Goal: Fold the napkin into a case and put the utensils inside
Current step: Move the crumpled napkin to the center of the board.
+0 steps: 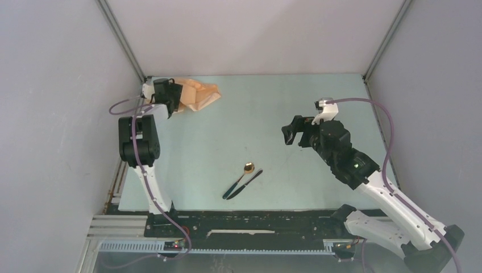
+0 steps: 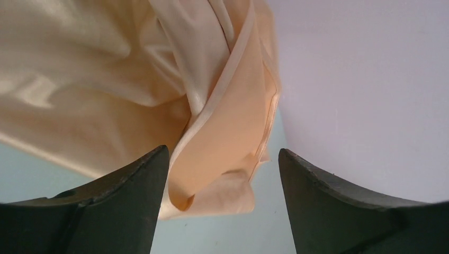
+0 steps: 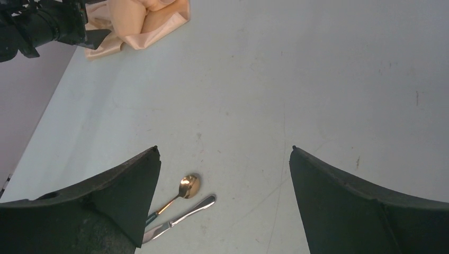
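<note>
Napkin [image 1: 202, 96] first: it sits as a crumpled heap in the far-left corner of the worktop [image 1: 267, 108], nowhere near flat, and no case has been started. The left gripper [image 1: 179, 100] is right at it on its left side. Seen from that wrist, a hemmed fold of the peach cloth [image 2: 159, 79] drops down between the spread jaws, which stand wide and clamp nothing. I can't tell whether the cloth brushes the left finger. The heap has no clear long axis, only that one hem running from the far side toward the fingers.

So I'd judge the left arm is the one to take hold. The right gripper [image 1: 290, 134] hangs well apart over the right half of the worktop, jaws also wide and empty, turned toward the left side.

Spoon [image 1: 239, 179] and knife [image 1: 245, 183] lie just beside each other near the middle of the near edge. Both slant from near-left to far-right, with the gold bowl at the far end.

The fabric looks thin and glossy, softly creased, with a stitched border.
</note>
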Tool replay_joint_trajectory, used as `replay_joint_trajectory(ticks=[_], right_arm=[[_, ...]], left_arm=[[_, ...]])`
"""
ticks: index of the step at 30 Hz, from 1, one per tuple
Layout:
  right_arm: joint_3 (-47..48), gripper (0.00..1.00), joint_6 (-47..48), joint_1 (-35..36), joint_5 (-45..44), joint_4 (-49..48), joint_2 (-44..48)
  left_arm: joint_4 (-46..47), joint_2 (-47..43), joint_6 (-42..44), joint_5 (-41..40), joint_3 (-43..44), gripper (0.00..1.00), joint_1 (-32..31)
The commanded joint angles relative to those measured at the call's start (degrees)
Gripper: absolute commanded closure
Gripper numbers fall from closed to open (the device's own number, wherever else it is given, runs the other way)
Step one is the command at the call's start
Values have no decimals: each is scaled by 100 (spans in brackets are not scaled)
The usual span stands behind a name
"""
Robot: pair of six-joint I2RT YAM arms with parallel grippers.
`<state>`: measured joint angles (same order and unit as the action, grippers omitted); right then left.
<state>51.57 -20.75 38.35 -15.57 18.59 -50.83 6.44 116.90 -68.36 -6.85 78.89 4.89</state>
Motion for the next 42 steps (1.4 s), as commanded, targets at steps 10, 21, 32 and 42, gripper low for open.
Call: replay_joint_trajectory(ticks=[10, 21, 32, 42], right_arm=[[-165, 0, -68, -201, -180, -192, 346], [-167, 0, -34, -333, 68, -310, 108], [-84, 0, -184, -1891, 2125, -178, -1258], [-61, 1, -153, -2794, 2935, -319, -2255]], left_arm=[[707, 702, -272, 222, 486, 29, 229], [1510, 159, -24, 1295, 85, 100, 107], [1879, -1299, -471, 1235, -1232, 100, -2427], [851, -1242, 539, 1752, -876, 34, -3795]])
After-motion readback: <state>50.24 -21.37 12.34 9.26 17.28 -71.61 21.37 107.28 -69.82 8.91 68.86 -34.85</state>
